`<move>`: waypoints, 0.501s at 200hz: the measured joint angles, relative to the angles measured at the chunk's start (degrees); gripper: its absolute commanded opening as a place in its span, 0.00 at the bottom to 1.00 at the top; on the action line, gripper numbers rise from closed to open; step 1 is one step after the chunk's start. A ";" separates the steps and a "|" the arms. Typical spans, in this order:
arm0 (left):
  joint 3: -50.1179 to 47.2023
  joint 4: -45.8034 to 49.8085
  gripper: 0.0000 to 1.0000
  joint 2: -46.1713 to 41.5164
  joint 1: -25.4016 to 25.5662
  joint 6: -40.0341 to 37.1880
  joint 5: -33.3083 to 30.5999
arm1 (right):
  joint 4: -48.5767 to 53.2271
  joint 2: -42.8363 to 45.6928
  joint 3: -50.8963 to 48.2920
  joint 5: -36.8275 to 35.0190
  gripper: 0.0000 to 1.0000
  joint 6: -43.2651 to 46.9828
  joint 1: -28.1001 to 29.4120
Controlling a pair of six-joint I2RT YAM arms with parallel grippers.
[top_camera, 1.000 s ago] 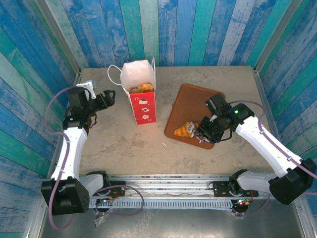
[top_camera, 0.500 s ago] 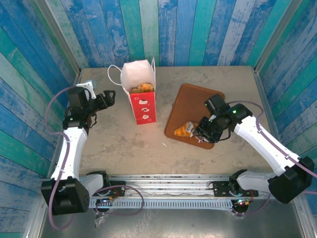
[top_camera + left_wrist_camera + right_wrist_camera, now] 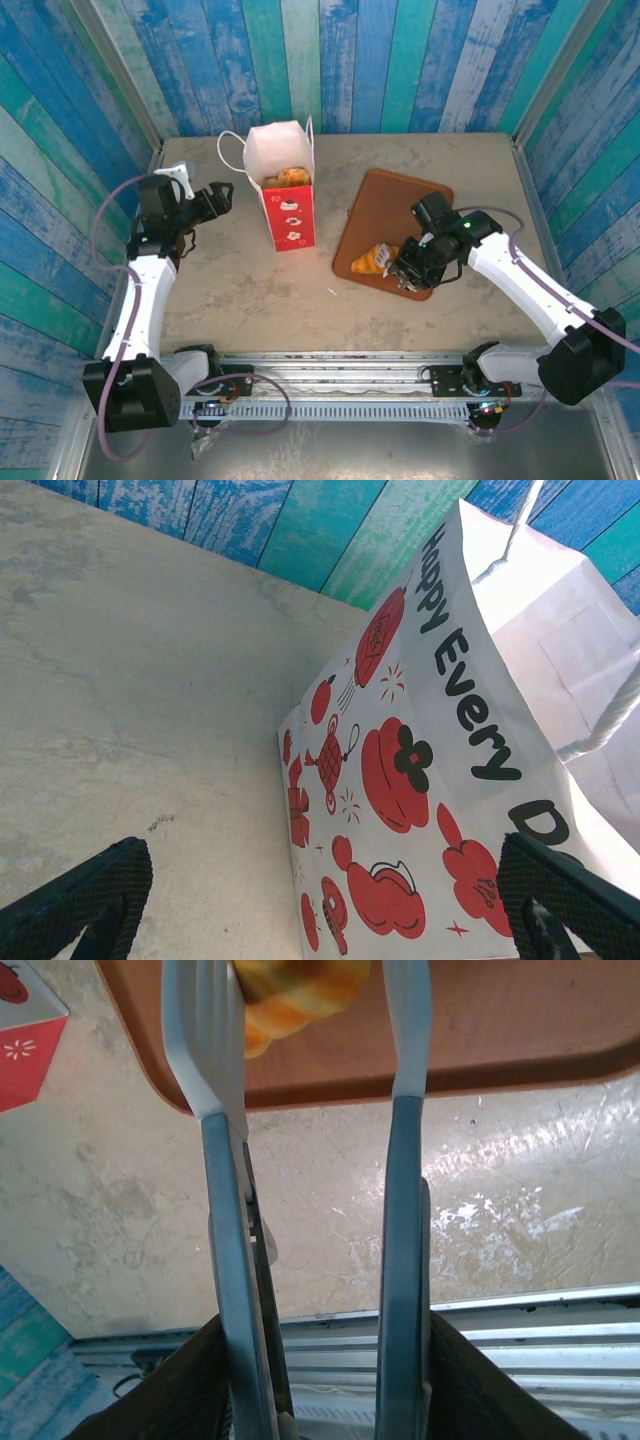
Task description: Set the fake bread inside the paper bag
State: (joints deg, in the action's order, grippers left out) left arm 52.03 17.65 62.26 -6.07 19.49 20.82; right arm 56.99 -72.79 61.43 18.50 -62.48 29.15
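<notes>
Right gripper [image 3: 393, 265] over brown tray [image 3: 385, 195], jaws partly open above croissant [image 3: 300, 990]. Left gripper [image 3: 222, 196] wide open, empty, beside paper bag [image 3: 288, 215]. Golden pastry [image 3: 286, 178] sits inside the bag.

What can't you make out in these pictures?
- Top view: walls of the paper bag hide all but the topmost fake bread.
- Right wrist view: the top edge cuts off the pastry, so whether the right gripper grips it is unclear.
- Left wrist view: the gripper's right finger covers the end of the bag's lettering.
</notes>
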 measured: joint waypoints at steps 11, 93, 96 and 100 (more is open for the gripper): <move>0.00 -0.02 0.93 0.00 0.00 0.00 -0.02 | -0.74 -0.44 -0.09 0.07 0.37 0.61 -0.22; 0.02 0.26 0.93 -0.02 0.00 0.00 -0.39 | -3.50 0.68 -1.88 0.90 0.04 2.73 -1.22; 0.04 0.31 0.93 -0.02 0.00 0.00 -0.39 | -3.50 0.81 -1.88 0.74 0.03 2.84 -1.22; 0.07 0.35 0.93 -0.02 0.00 0.02 -0.39 | -3.48 0.92 -1.88 0.59 0.03 2.97 -1.22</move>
State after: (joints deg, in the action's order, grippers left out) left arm 52.10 18.00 62.24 -6.07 19.51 20.43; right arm 53.52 -71.88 59.55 19.09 -59.51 27.92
